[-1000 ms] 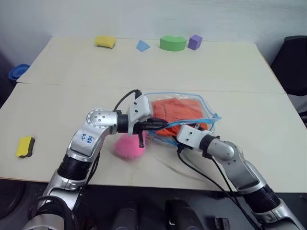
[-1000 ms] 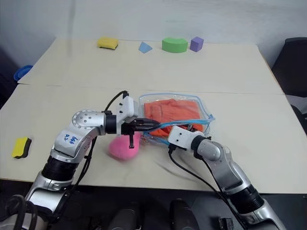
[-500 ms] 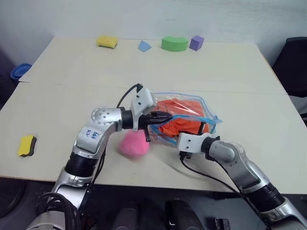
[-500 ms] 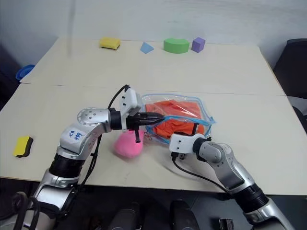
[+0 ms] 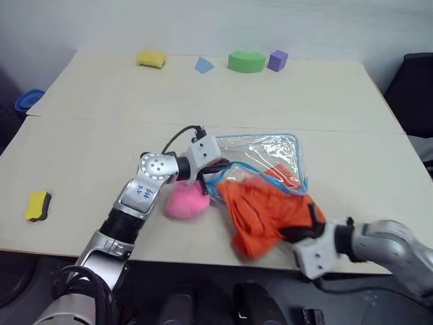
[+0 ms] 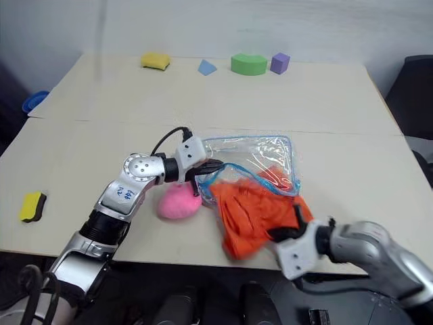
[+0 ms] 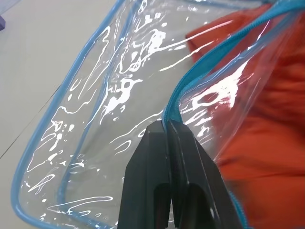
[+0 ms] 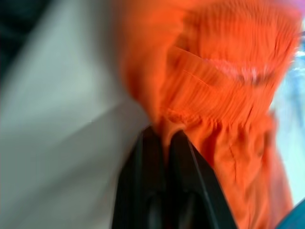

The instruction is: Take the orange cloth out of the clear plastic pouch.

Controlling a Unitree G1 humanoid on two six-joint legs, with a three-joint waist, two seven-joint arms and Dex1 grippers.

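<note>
Since a second ago the soft bright orange cloth (image 5: 267, 213) has come mostly out of the flat clear plastic pouch with light blue edging (image 5: 260, 157), dragged toward the near edge of the pale tabletop (image 5: 101, 135), and the right arm has drawn back with it. Most of the cloth now lies bunched on the tabletop just in front of the pouch's open mouth, with one end still inside the near corner of the pouch. At the cloth's near end, the right gripper (image 8: 164, 138) has its black fingers pressed together on a fold of the fabric. At the pouch's left end, the left gripper (image 7: 167, 129) is pinching the blue zipper edge. A fluffy pink pompom (image 5: 186, 202) sits on the tabletop just beside the left gripper, touching the pouch's near-left corner.
</note>
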